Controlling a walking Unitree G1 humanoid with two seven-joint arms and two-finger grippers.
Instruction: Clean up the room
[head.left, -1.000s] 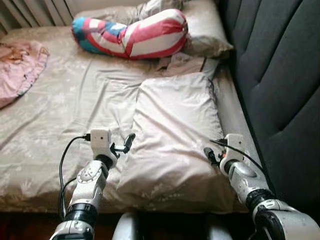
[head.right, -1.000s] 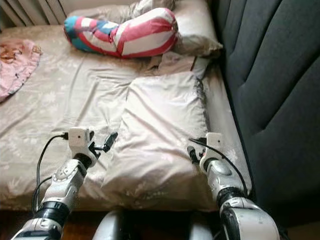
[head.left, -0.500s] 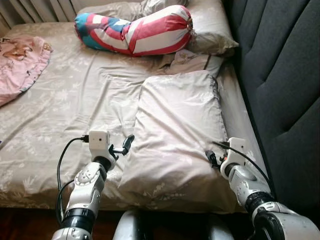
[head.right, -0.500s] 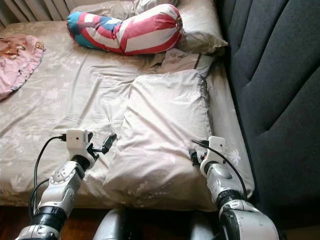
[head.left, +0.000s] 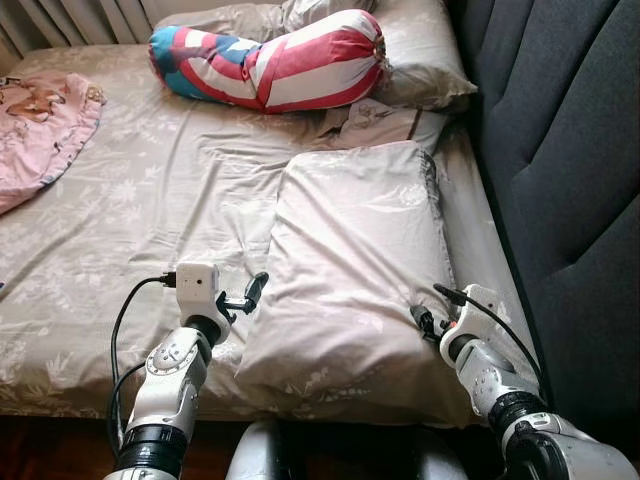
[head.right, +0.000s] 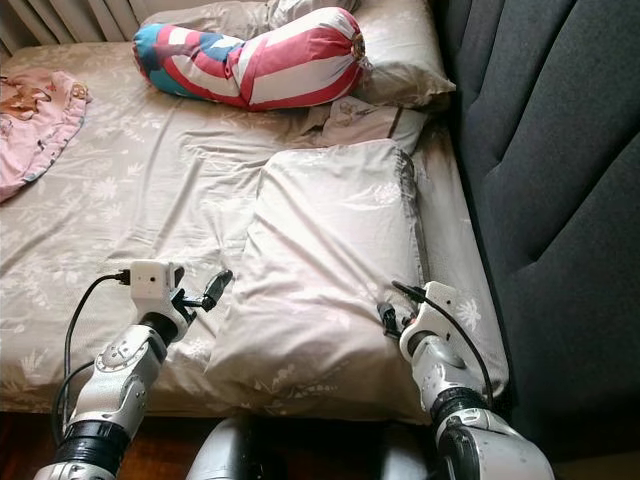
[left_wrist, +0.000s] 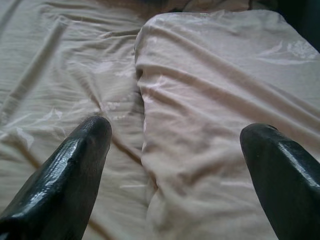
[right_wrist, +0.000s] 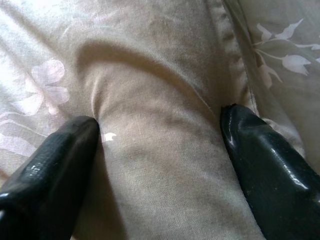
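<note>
The pillow (head.left: 352, 262) is lying lengthwise on the bed (head.left: 150, 200), near the headboard (head.left: 560, 150), its near end reaching the bed's front edge. You are flanking that near end with both arms. The right gripper (right_wrist: 160, 140) is pressing into the pillow's right edge, fingers spread with a fold of fabric bulging between them but not yet pinched. The left gripper (left_wrist: 175, 150) is hovering wide open just beside the pillow's left edge, one finger (left_wrist: 75, 160) over the sheet, the other (left_wrist: 285, 170) over the pillow, touching nothing that I can see.

Compared with a second ago, your view of the bed has barely changed. In the last half second the right gripper has drawn a little nearer to you along the pillow's edge, while the left one has barely shifted. The pillow itself is lying as it did.

That suggests you are settling into a two-sided grasp before lifting the pillow towards the bed's head, where the striped bolster (head.left: 265, 60) and another pillow (head.left: 420, 60) are lying. A pink blanket (head.left: 40, 130) is crumpled at the far left, waiting its turn.
</note>
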